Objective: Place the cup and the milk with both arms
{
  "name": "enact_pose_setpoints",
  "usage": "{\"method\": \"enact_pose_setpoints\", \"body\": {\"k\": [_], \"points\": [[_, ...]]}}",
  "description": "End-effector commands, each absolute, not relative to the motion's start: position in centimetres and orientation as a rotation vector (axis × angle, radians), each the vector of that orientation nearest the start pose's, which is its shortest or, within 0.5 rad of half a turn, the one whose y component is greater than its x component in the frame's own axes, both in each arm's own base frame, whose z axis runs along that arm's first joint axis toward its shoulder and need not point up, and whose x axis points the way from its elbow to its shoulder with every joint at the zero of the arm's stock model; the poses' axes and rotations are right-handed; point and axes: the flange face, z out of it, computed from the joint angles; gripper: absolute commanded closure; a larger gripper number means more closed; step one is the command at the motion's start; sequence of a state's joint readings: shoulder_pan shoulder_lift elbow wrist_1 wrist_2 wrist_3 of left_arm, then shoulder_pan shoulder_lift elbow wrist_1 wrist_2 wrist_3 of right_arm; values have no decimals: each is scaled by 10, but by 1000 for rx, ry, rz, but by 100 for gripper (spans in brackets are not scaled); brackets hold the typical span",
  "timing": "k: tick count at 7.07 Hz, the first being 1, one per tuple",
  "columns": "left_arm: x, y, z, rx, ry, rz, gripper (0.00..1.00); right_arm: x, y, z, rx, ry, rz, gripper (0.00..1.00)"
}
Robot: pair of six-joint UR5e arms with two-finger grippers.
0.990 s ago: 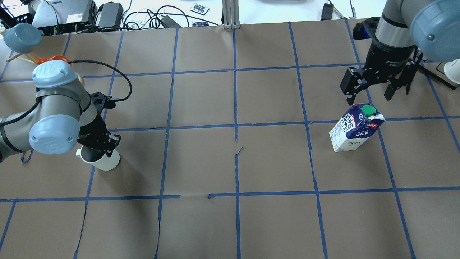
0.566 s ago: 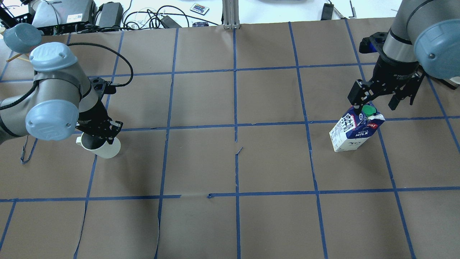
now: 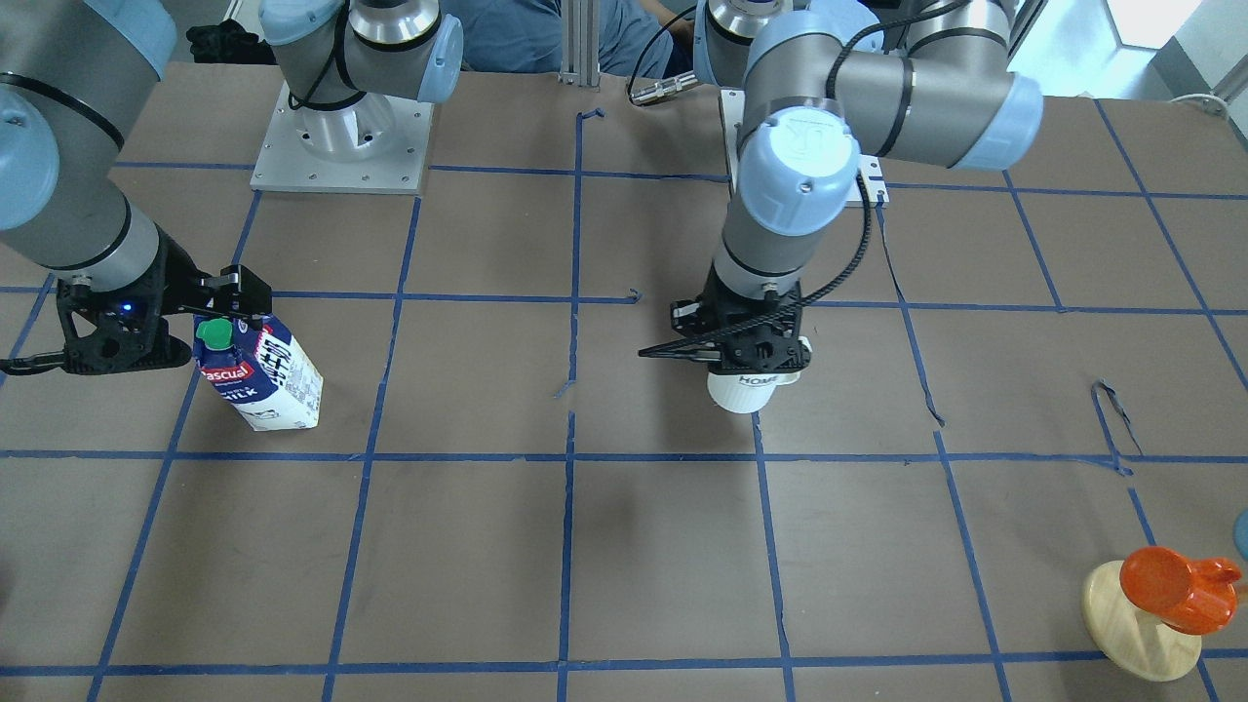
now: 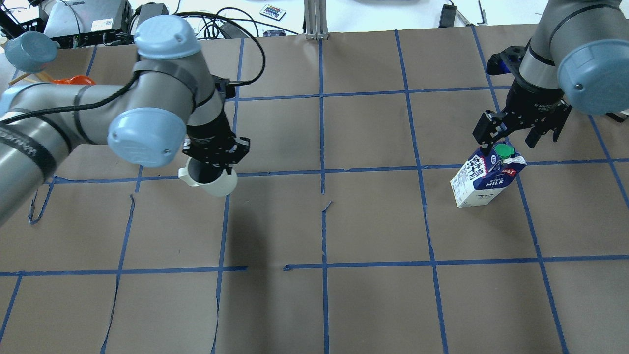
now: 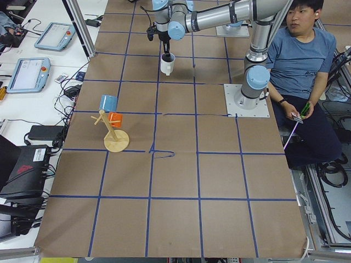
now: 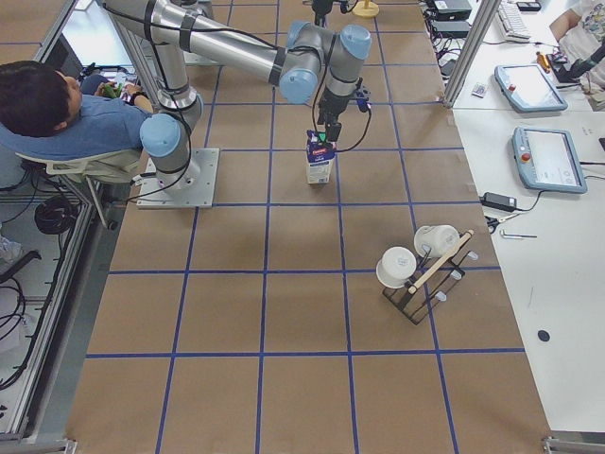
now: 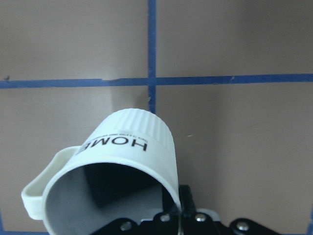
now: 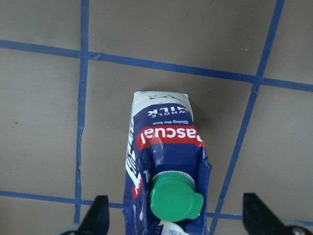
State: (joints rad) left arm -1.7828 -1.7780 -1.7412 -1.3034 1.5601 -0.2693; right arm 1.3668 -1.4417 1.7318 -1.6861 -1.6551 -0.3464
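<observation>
My left gripper is shut on the rim of the white ribbed "HOME" cup and holds it tilted above the brown paper, left of the table's middle. The cup also shows in the front view, handle to the right, and the left wrist view, handle to the left. The blue and white Pascual milk carton stands upright at the right. My right gripper is open just over the carton's top; in the right wrist view its fingers flank the green cap without touching it.
An orange cup on a round wooden stand sits at the table's far left corner. A rack with white mugs stands off to the right. An operator sits behind the arm bases. Blue tape grids the paper.
My left arm has carried the cup off its spot and rightward toward the table's middle. My right gripper has come down and slightly right over the milk's top, still open. The carton has not moved.
</observation>
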Motion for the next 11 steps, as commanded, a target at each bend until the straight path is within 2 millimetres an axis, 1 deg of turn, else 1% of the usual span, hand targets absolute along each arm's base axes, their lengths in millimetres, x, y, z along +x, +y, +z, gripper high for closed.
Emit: {"method": "enact_pose_setpoints", "body": {"k": [1,2,3,4,5,6,7,8,9,10,11], "points": [[-344,-471,309,-177,3158,215,100,18,-531,350,-237,3154,299,4],[-385,-450,296,-160,3156,213,100,18,-532,349,-237,3153,298,5],[-409,-434,277,-164,3137,252,100,17,-532,349,-237,3154,301,11],[-420,-427,267,-140,3123,272,100,18,-530,344,-237,3151,310,11],[-420,-426,265,-140,3123,275,100,18,-529,341,-234,3153,298,11],[-420,-428,258,-141,3115,287,100,18,-529,339,-232,3154,296,11],[-421,-428,257,-137,3112,283,65,18,-529,339,-231,3155,286,11],[-421,-430,260,-138,3114,264,3,18,-529,339,-229,3156,286,21],[-420,-434,270,-142,3138,224,0,18,-530,338,-227,3155,288,35],[-411,-445,296,-170,3167,161,0,18,-531,338,-222,3155,290,51],[-387,-473,342,-240,3196,73,0,18,-531,339,-219,3157,286,69]]}}
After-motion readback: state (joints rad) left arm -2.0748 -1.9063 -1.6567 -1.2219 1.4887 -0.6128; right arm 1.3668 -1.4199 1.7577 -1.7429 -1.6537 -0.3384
